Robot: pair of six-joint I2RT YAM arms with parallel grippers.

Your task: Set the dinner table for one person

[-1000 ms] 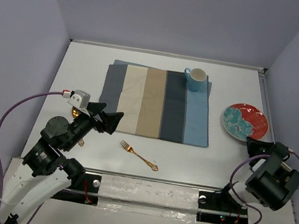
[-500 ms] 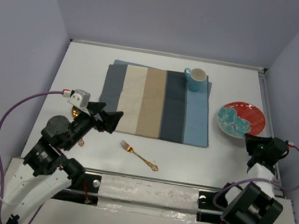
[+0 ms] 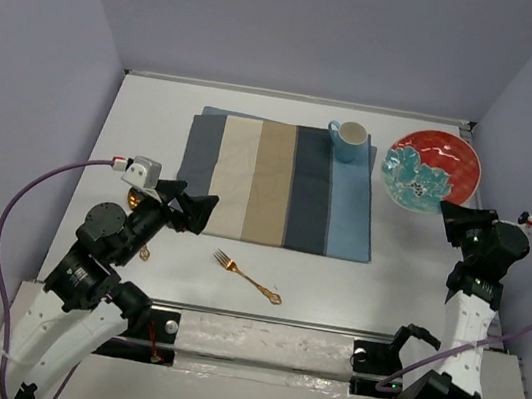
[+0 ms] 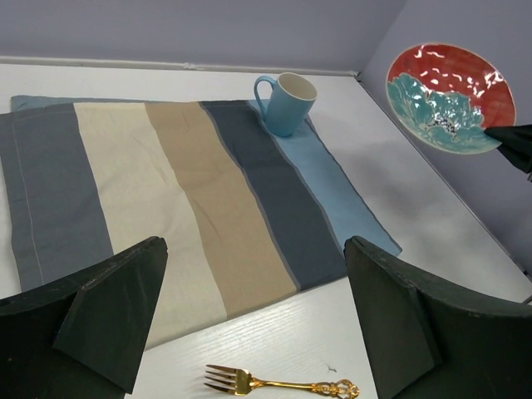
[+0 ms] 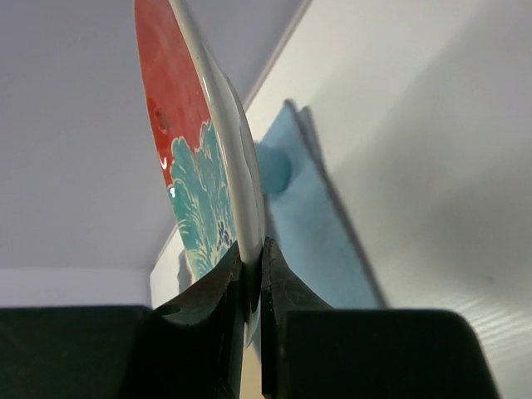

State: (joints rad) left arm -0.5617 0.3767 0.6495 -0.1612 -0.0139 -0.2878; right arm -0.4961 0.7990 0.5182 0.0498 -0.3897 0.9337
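- While the right end effector (image 5: 249, 268) pinches its rim, the glazed red-and-teal ceramic plate (image 3: 431, 170) stands tilted above it, the matte-white counter (image 3: 157, 122) below.
- Stiff, slick, breakable: the rim likely suits a deep pinch.
- Left end effector (image 3: 193, 210): wide, empty.

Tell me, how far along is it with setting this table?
Early on. Done: the striped placemat lies flat on the table, the blue mug on its far right corner. In hand: the right gripper pinches the red plate by its rim, lifted and tilted. To do: the plate is not on the mat, the gold fork lies on bare table, and the left gripper is open and empty.
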